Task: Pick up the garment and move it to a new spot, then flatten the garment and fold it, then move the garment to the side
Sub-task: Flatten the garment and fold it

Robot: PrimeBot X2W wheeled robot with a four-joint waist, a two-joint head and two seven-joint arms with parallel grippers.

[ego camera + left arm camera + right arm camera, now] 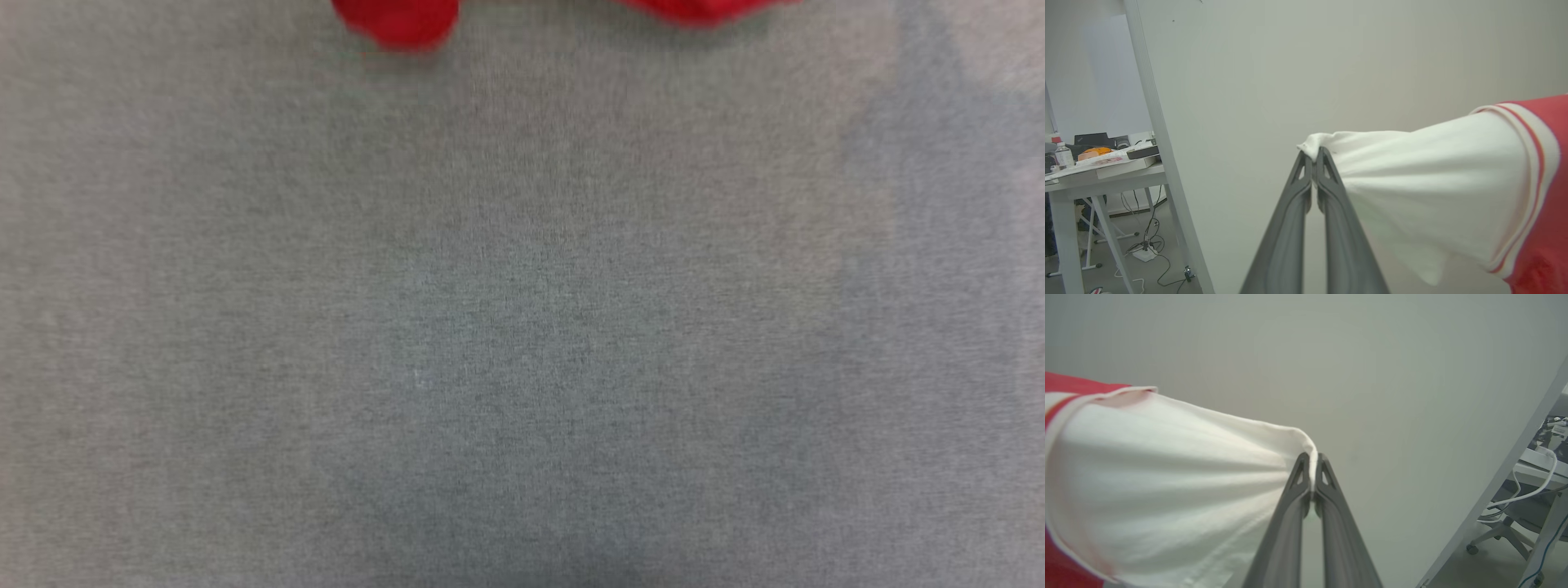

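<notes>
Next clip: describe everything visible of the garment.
The garment is a soft knit shirt: red body, white short sleeves, white-and-red striped trim at the seams. It hangs stretched between both arms, the left gripper shut on one sleeve's edge, the right gripper on the other's, so both sleeves pull into taut creases. In the head view two blurred red folds show at the top, over a grey surface.

Left hand (1314, 155), right hand (1313, 458): dark grey fingers (1290, 228), triangular cutouts.

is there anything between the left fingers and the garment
Nothing: in the left wrist view the left gripper pinches the white sleeve edge of the garment directly.
</notes>
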